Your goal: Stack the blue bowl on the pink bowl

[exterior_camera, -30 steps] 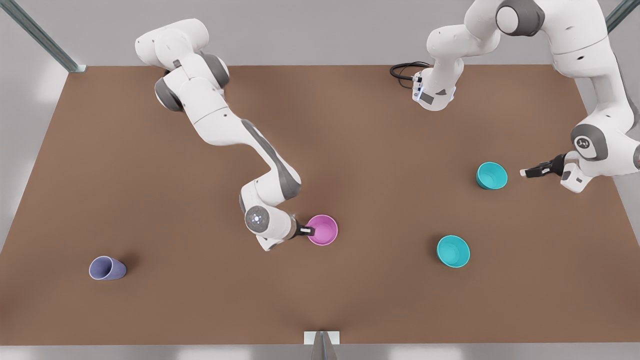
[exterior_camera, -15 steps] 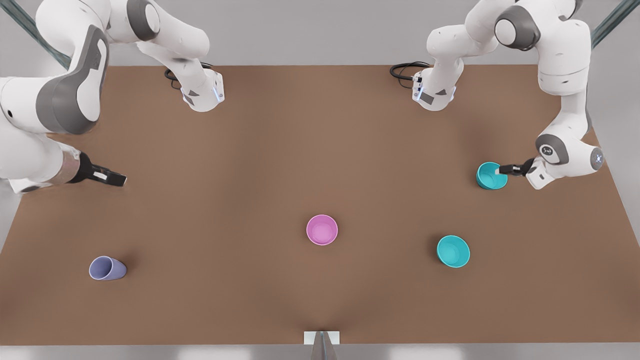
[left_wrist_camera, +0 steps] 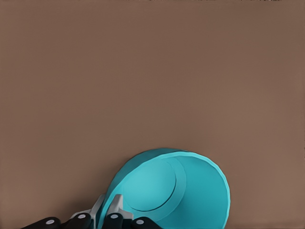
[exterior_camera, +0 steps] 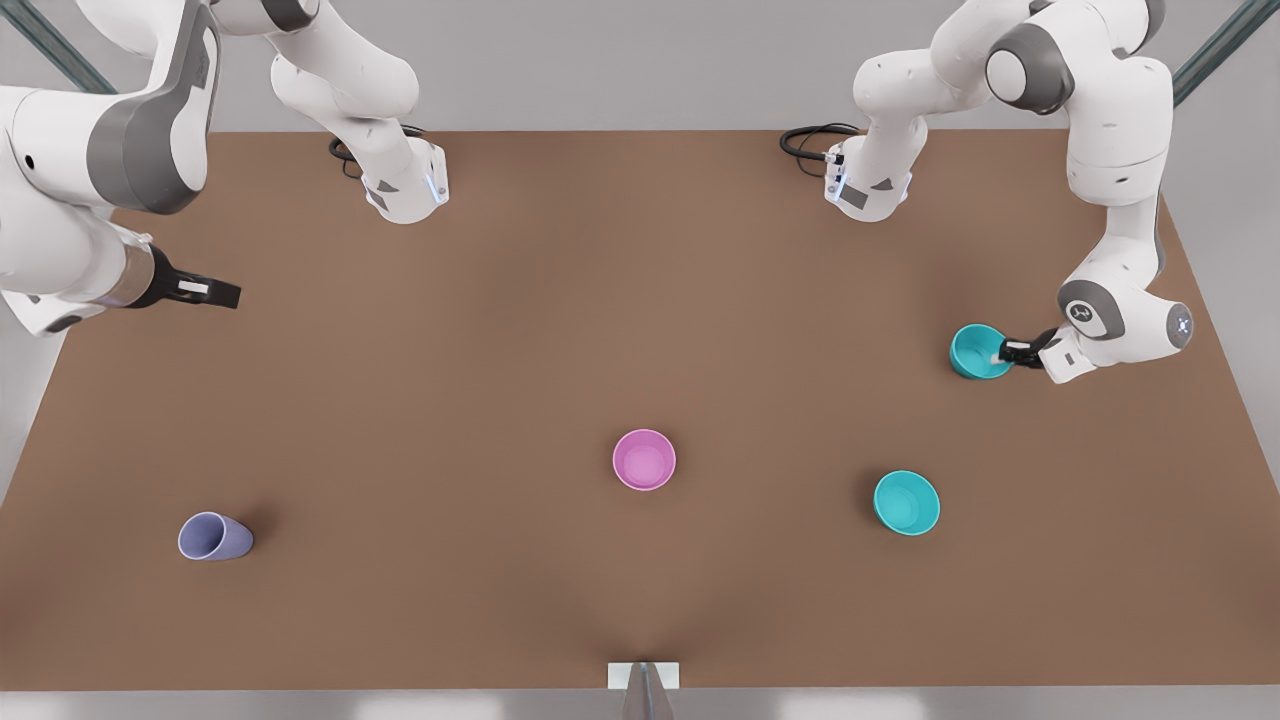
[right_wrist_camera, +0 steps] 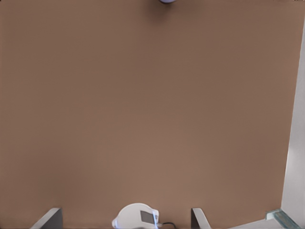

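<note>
Left gripper (exterior_camera: 1003,349) pinches 1 of 2 blue bowls (exterior_camera: 978,352); right gripper (exterior_camera: 222,294) spread; 1 pink bowl (exterior_camera: 644,460).

The table (exterior_camera: 420,400) is plain brown and matt, smooth with no grain. Both teal bowls (exterior_camera: 975,350) (exterior_camera: 906,502), the pink bowl (exterior_camera: 644,459) and the lavender cup (exterior_camera: 212,537) look like smooth plastic with a soft sheen. The arms' shells (exterior_camera: 1115,120) – glossy white, grey joints

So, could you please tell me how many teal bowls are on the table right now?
2. One blue bowl sits at the front view's right with the left gripper closed on its rim; the other teal bowl stands nearer, right of the pink bowl.
</note>
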